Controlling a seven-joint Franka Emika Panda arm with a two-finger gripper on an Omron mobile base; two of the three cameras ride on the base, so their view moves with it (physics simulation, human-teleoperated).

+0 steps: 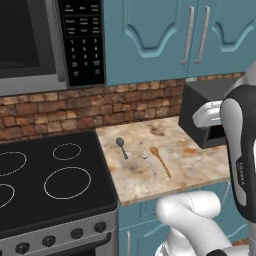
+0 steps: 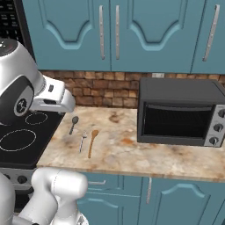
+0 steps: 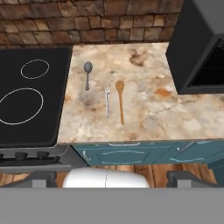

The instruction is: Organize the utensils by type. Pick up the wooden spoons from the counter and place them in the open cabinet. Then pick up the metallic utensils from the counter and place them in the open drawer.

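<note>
Three slim utensils lie side by side on the beige marbled stone counter (image 3: 144, 113), just right of the black stovetop (image 3: 30, 96). The short dark-grey metal spoon (image 3: 87, 73) sits farthest back, then the thin shiny silver utensil (image 3: 106, 100), then the orange-brown wooden spoon (image 3: 120, 99) with its round bowl pointing toward the brick wall (image 1: 75, 107). None touch. The gripper (image 3: 111, 178) hangs high above the counter's near edge, jaws spread wide, holding nothing. The right base view takes in the black toaster oven's (image 2: 180, 115) glass door and knobs; the left base view catches the microwave keypad (image 1: 82, 40).
</note>
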